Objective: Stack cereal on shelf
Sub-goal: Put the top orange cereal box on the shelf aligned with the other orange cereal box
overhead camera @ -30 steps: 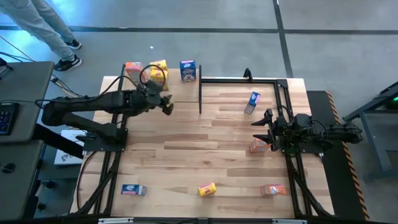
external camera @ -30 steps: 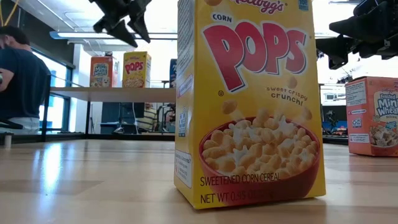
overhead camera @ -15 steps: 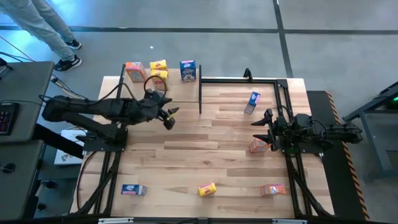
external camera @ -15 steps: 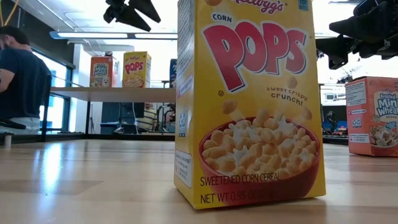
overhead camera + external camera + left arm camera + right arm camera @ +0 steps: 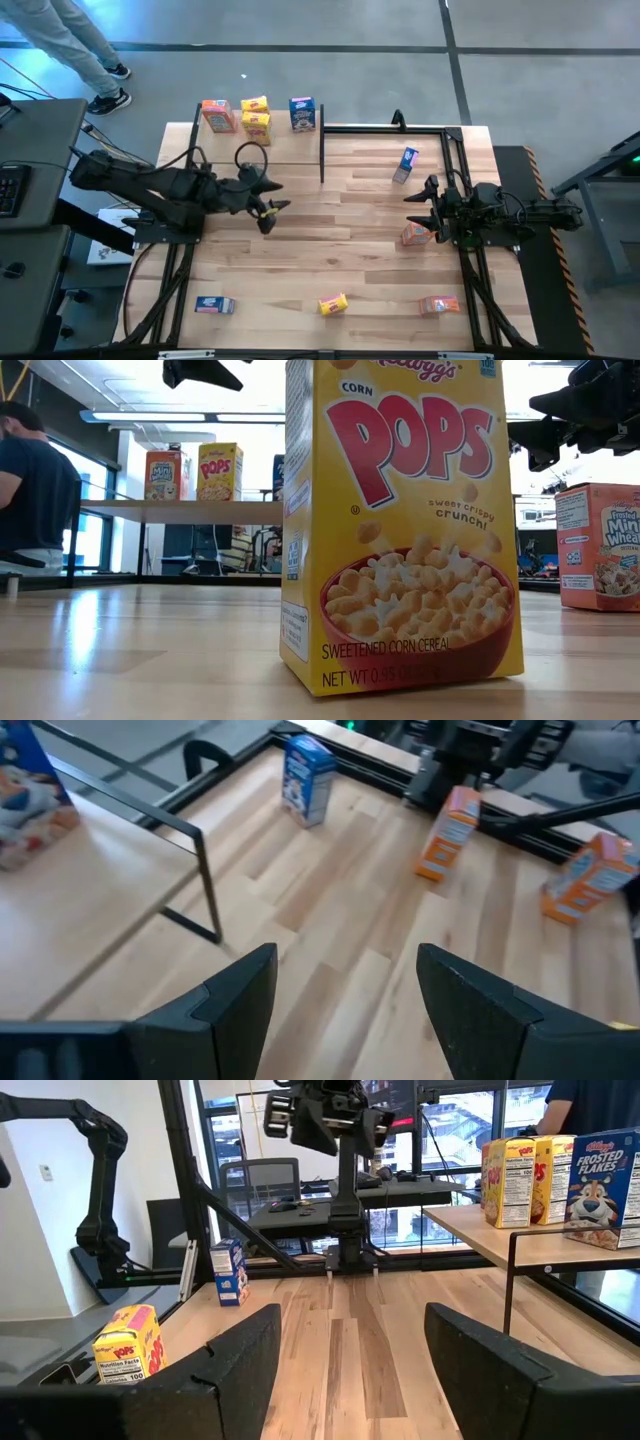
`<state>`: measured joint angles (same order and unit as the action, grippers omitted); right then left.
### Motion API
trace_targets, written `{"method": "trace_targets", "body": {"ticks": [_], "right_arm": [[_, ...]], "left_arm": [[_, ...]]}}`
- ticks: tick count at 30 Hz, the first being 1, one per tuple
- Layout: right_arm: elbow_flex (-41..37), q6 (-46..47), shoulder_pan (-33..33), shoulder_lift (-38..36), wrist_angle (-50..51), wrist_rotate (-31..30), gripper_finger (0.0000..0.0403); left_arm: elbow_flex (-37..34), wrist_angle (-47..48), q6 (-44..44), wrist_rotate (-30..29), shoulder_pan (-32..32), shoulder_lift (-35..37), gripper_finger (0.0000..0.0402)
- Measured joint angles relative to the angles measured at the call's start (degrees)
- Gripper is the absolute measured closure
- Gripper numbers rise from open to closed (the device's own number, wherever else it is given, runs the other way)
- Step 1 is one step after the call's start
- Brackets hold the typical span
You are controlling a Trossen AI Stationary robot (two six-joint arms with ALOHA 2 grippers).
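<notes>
The shelf [image 5: 290, 150] stands at the table's far left. On it stand an orange-red cereal box [image 5: 214, 113], two yellow ones [image 5: 257, 116] and a blue one [image 5: 302, 112]. My left gripper [image 5: 268, 210] hovers open and empty over the table, just on the near side of the shelf; its wrist view shows only bare tabletop between the fingers [image 5: 345, 1000]. Loose boxes lie on the table: blue [image 5: 405, 163], orange-red [image 5: 415, 234], orange-red [image 5: 437, 305], yellow [image 5: 332, 304], blue [image 5: 214, 305]. My right gripper [image 5: 425, 205] waits open at the right edge, beside an orange-red box.
The shelf's black posts [image 5: 322, 155] rise at its right end. A black frame [image 5: 400, 128] runs along the far right of the table. A yellow box [image 5: 400, 525] stands right before the low camera. A person [image 5: 70, 40] stands beyond the far left corner.
My left gripper has swung away from the boxes on the shelf, toward the table's near edge and a little to the right, turning as it went. Its fingers stay equally far apart. The boxes on the shelf keep their places.
</notes>
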<state>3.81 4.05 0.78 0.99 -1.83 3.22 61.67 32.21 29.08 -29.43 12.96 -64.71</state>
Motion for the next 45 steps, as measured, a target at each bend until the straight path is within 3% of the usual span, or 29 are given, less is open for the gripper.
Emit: {"method": "trace_targets", "body": {"ticks": [13, 24, 40, 45], "right_arm": [[0.0, 1.94, 0.01, 0.02, -0.77, -0.36, 0.0162], [0.33, 3.04, 0.0, 0.02, -13.57, 4.09, 0.0162], [14.81, -2.61, 0.0, 0.12, -13.65, 3.66, 0.0162], [22.31, -2.6, 0.01, 0.93, -5.75, 2.57, 0.0162]], "left_arm": [[0.07, -5.76, 2.36, -0.03, 2.46, 0.0, 0.0169], [0.07, -6.86, 2.36, -0.04, 2.55, 0.0, 0.0169], [0.07, -6.82, 2.23, -1.16, 2.53, 0.0, 0.0169], [0.07, -6.82, 2.23, -1.18, 2.53, 0.0, 0.0169]]}}
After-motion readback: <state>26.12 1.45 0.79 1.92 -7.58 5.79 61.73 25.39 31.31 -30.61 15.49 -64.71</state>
